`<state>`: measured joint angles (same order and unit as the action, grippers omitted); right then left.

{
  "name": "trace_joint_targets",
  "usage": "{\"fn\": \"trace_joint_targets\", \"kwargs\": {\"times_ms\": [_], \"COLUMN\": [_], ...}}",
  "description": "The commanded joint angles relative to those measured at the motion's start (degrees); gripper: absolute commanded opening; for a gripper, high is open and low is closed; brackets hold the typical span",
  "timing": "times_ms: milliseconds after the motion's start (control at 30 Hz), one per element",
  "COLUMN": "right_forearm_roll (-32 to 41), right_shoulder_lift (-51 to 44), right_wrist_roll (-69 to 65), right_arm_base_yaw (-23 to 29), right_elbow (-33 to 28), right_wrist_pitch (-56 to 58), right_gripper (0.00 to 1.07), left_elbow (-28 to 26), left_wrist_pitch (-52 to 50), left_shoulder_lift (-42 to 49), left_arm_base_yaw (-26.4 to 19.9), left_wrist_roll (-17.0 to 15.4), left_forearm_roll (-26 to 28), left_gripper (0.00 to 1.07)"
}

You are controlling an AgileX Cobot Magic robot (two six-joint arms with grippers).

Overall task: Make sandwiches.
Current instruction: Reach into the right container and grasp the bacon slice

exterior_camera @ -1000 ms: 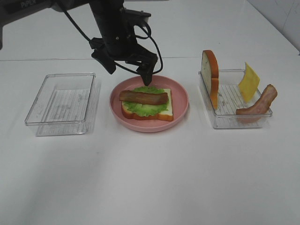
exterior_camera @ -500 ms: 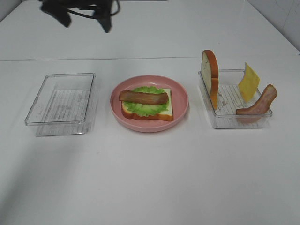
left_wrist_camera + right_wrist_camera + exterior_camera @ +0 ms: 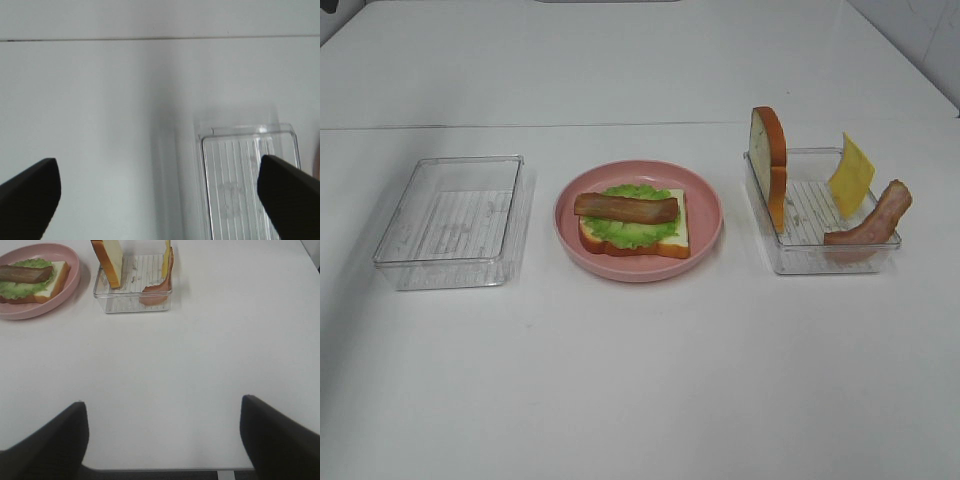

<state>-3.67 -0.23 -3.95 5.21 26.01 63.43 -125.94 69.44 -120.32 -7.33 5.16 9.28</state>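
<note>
white table (image 3: 640,380), bread (image 3: 673,233), lettuce (image 3: 620,232), 1 bacon strip (image 3: 625,208) stacked, left fingers (image 3: 30,197), right fingers (image 3: 50,442) both spread

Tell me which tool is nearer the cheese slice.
Right. The right tool faces the cheese slice across the table; the left tool is by the left tray, on the plate's far side.

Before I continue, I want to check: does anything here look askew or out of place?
Nothing is spilled or damaged. In the right clear tray, the bread slice stands on edge, and a bacon strip leans on the rim.
</note>
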Motion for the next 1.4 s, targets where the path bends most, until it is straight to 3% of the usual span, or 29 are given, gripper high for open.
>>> {"fn": "trace_joint_targets", "kwargs": {"times_ms": [33,100,133,167,200,233,267,300,333,400,433,500,533,600,633,667,700,767,800,867,1000,1033,1300,1400], "right_forearm_roll": [0.2,0.2,0.2,0.2,0.2,0.2,0.2,0.2,0.2,0.2,0.2,0.2,0.2,0.2,0.2,0.2,0.2,0.2,0.2,0.2,0.2,0.2,0.2,0.2], "right_shoulder_lift": [-1.7,-1.7,-1.7,-1.7,-1.7,-1.7,-1.7,-1.7,-1.7,-1.7,-1.7,-1.7,-1.7,-1.7,-1.7,-1.7,-1.7,-1.7,-1.7,-1.7,-1.7,-1.7,-1.7,-1.6], "right_wrist_roll": [0.3,0.3,0.3,0.3,0.3,0.3,0.3,0.3,0.3,0.3,0.3,0.3,0.3,0.3,0.3,0.3,0.3,0.3,0.3,0.3,0.3,0.3,0.3,0.4], "right_arm_base_yaw": [0.1,0.1,0.1,0.1,0.1,0.1,0.1,0.1,0.1,0.1,0.1,0.1,0.1,0.1,0.1,0.1,0.1,0.1,0.1,0.1,0.1,0.1,0.1,0.1], "right_elbow": [-0.2,-0.2,-0.2,-0.2,-0.2,-0.2,-0.2,-0.2,-0.2,-0.2,-0.2,-0.2,-0.2,-0.2,-0.2,-0.2,-0.2,-0.2,-0.2,-0.2,-0.2,-0.2,-0.2,-0.2], "right_wrist_pitch": [-0.5,-0.5,-0.5,-0.5,-0.5,-0.5,-0.5,-0.5,-0.5,-0.5,-0.5,-0.5,-0.5,-0.5,-0.5,-0.5,-0.5,-0.5,-0.5,-0.5,-0.5,-0.5,-0.5,-0.5], "right_gripper": [0.80,0.80,0.80,0.80,0.80,0.80,0.80,0.80,0.80,0.80,0.80,0.80,0.80,0.80,0.80,0.80,0.80,0.80,0.80,0.80,0.80,0.80,0.80,0.80], "left_elbow": [5.4,19.5,19.5,23.6,31.3,31.3,34.8,43.3,43.3,54.6,54.6,64.3,64.3,72.1,72.1,76.7,76.7,82.0,82.0,86.8,91.0,93.3,96.0,96.0], "left_wrist_pitch": [6.1,5.1,5.1,3.9,1.3,1.3,-0.2,-2.6,-2.6,-5.6,-5.6,-8.0,-8.0,-8.4,-8.4,-8.4,-8.4,-8.4,-8.4,-8.6,-8.4,-7.8,-7.5,-7.4], "left_shoulder_lift": [5.2,15.5,15.5,18.6,24.5,24.5,27.8,34.8,34.8,44.3,44.3,55.3,55.3,65.5,65.5,71.9,71.9,81.6,81.6,91.7,99.7,105.1,120.7,121.5], "left_arm_base_yaw": [0.2,0.2,0.2,0.2,0.2,0.2,0.2,0.2,0.2,0.2,0.2,0.2,0.2,0.2,0.2,0.2,0.2,0.2,0.2,0.2,0.2,0.2,0.2,0.1], "left_wrist_roll": [1.4,3.6,3.6,4.0,4.6,4.6,4.6,4.6,4.6,4.6,4.6,4.6,4.6,4.6,4.6,4.6,4.6,4.6,4.6,4.5,4.0,3.1,3.2,3.0], "left_forearm_roll": [0.1,0.0,0.0,0.0,0.0,0.0,0.0,-0.2,-0.2,-0.9,-0.9,-1.7,-1.7,-1.9,-1.9,-1.9,-1.9,-2.1,-2.1,-2.1,-1.8,-1.8,-2.1,-1.8], "left_gripper": [1.00,1.00,1.00,1.00,1.00,1.00,1.00,1.00,1.00,1.00,1.00,1.00,1.00,1.00,1.00,1.00,1.00,1.00,1.00,1.00,1.00,1.00,1.00,1.00]}}
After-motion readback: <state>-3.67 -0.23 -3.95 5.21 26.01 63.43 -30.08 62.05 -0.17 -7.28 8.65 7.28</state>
